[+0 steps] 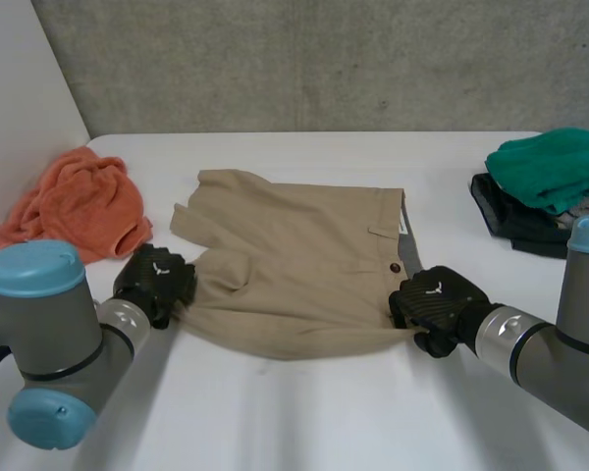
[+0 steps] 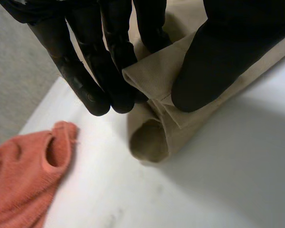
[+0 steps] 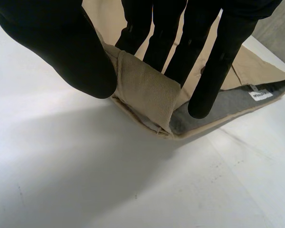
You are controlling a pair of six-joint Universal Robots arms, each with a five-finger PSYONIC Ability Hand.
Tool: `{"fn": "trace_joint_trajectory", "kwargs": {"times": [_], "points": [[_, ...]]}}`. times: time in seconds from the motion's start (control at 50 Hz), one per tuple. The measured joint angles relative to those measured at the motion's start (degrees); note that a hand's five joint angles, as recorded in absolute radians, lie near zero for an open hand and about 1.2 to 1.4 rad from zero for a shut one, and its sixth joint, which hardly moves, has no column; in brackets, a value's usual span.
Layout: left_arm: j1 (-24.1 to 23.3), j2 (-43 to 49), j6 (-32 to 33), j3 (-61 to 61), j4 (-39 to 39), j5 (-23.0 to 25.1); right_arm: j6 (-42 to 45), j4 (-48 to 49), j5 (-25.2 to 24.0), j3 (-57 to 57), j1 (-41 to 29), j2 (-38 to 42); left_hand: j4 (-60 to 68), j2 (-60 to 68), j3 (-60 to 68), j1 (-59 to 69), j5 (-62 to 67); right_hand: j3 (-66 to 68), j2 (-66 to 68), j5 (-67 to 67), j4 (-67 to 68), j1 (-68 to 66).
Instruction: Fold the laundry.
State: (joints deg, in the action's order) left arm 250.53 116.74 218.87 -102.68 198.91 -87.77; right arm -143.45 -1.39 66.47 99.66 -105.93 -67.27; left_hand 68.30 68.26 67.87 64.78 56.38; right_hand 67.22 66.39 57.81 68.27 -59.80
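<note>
Orange cloth (image 1: 74, 211) is lying just beyond the left hand (image 1: 155, 283), whose fingers (image 2: 111, 71) and thumb are clamping the leg hem of the khaki shorts (image 1: 294, 265). The shorts' near edge is sagging between both hands, held off the bench, the rest lying rumpled beyond. The right hand (image 1: 434, 306) is pinching the waistband corner, fingers (image 3: 218, 61) closing against the thumb. Likely best: lifting both ends level, fabric taut, so the fold is landing square.

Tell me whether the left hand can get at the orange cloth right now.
Probably yes: the orange cloth lies close beside the left hand, bare table between; but its fingers pinch the tan shorts.
</note>
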Motion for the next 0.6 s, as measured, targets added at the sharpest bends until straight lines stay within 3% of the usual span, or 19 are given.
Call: {"fn": "trace_joint_trajectory", "kwargs": {"times": [0.12,0.22,0.36,0.38,0.44,0.52,0.6], "points": [[0.97,-0.02,4.03,-0.53,1.73,0.85,1.04,-2.53,0.14,-0.34,0.3,-2.12,0.04,0.07,0.08,0.0,0.0,0.0,0.0,0.0,0.0,0.0],[1.45,-3.2,8.19,-2.57,-4.77,2.95,5.47,-9.34,-0.24,-0.57,0.97,-5.45,0.04,0.07,0.08,0.0,0.0,0.0,0.0,0.0,0.0,0.0],[1.56,-13.73,14.11,-6.35,-32.66,6.63,24.58,-32.57,-0.93,-0.4,4.01,-10.3,0.05,0.07,0.08,0.0,0.06,0.38,0.0,0.04,0.01,0.0],[1.46,-15.7,14.82,-6.7,-38.99,7.7,31.25,-39.99,-1.03,-0.37,5.2,-10.9,0.05,0.07,0.08,0.0,0.0,0.65,0.0,0.05,0.03,0.0],[1.2,-18.23,15.93,-6.69,-47.13,9.63,36.83,-46.35,-1.1,-0.64,6.23,-11.14,0.05,0.07,0.08,0.0,0.0,0.7,0.0,0.05,0.05,0.0],[0.74,-20.45,17.55,-4.71,-53.24,11.88,38.25,-49.36,-1.14,-2.2,6.84,-10.37,0.05,0.07,0.08,0.0,0.0,0.7,0.0,0.32,0.05,0.0],[-0.06,-20.4,17.84,-0.01,-52.36,11.72,33.53,-46.62,-1.06,-5.15,6.62,-8.22,0.05,0.07,0.09,0.0,0.0,0.7,0.0,0.34,0.05,0.0]]}}
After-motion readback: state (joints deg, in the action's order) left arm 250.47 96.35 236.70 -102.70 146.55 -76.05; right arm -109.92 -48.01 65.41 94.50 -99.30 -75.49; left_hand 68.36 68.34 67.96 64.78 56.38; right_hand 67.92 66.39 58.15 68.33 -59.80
